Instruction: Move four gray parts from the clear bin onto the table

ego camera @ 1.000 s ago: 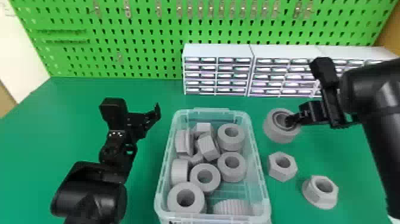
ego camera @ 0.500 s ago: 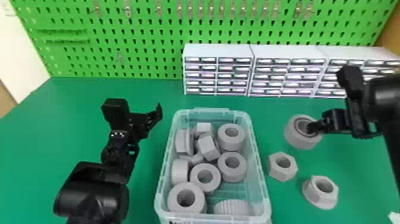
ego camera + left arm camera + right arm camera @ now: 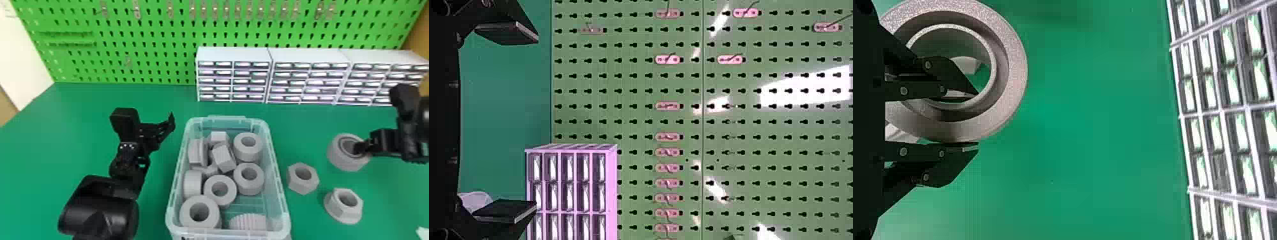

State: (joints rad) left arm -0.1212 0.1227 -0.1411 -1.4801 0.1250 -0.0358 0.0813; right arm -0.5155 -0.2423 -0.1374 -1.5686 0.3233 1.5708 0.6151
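Gray ring [image 3: 337, 160], bore facing up.

The left arm [image 3: 102, 213] rises on the left side of the clear bin [image 3: 278, 178], its gripper [image 3: 148, 118] beside the bin's far half, two black fingers spread wide apart. The right arm [image 3: 423, 123] comes in well to the right of the bin, its gripper [image 3: 360, 147] pointing toward the bin's side, both fingers nearly parallel and clamped with a narrow gap between them.
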